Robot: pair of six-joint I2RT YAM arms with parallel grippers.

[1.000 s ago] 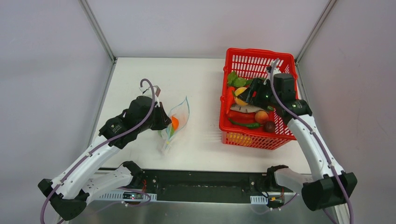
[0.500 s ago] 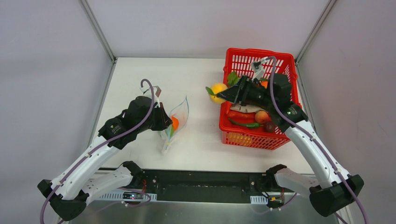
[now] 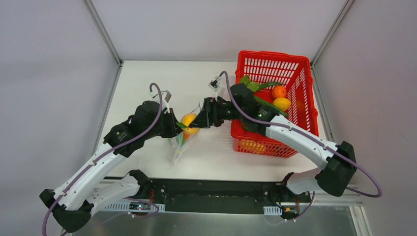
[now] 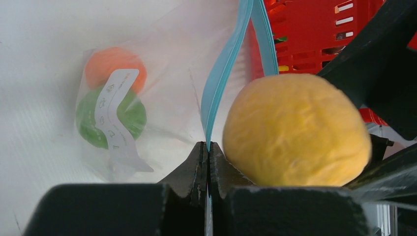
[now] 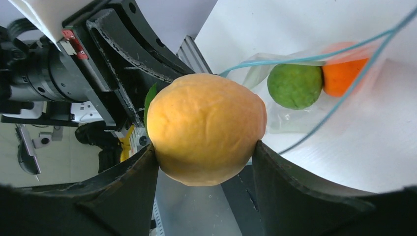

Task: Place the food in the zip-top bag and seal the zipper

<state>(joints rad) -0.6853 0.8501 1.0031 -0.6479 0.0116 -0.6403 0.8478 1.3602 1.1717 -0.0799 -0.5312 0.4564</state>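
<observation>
The clear zip-top bag lies on the white table, its mouth held up and open. My left gripper is shut on one lip of the teal zipper. An orange ball and a green ball sit deep in the bag, behind its white label. My right gripper is shut on a yellow-orange fruit and holds it at the bag's mouth, right beside the left fingers. From above, that fruit hangs between both grippers.
A red mesh basket stands at the right. It holds an orange ball, a yellow piece, green leaves and more food under my right arm. The left arm's body is close behind the fruit.
My right arm has lifted the yellow-orange fruit out of the basket and carried it left to the bag's mouth. The left gripper and the bag have stayed put.
</observation>
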